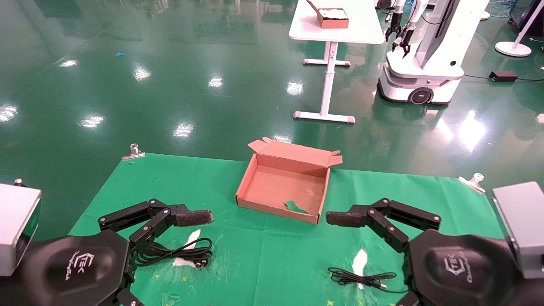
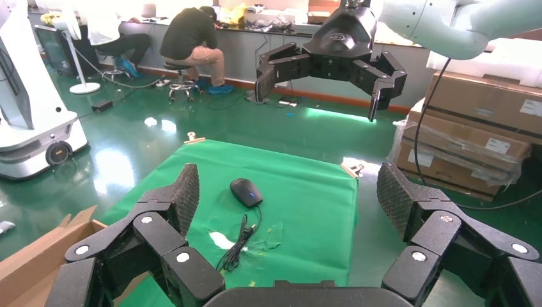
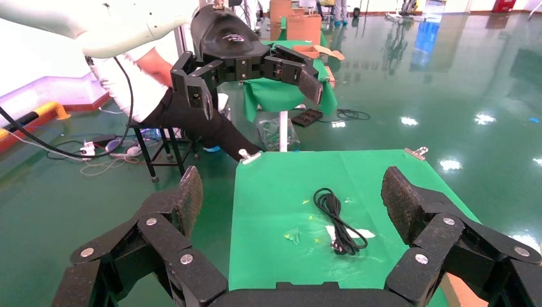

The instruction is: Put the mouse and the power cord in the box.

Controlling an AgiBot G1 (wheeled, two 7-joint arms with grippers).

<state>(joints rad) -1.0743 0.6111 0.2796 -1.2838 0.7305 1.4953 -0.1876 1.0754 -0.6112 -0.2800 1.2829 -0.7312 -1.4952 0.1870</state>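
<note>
Cardboard box [image 1: 284,187] lying open mid-bench, power cord [image 1: 178,253] coiled under left gripper [image 2: 291,195], mouse [image 2: 246,192] below right gripper [image 3: 291,195], both jaws spread wide, gripping nothing.

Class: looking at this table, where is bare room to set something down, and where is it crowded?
Free: green cloth between power cord and mouse cable; most of the box floor. Crowded: near corners, under left gripper and right gripper.

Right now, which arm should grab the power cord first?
Probably the left. The power cord lies coiled just below the open left gripper, on that side of the box. The right gripper, also open, sits nearer the mouse and its cable.
</note>
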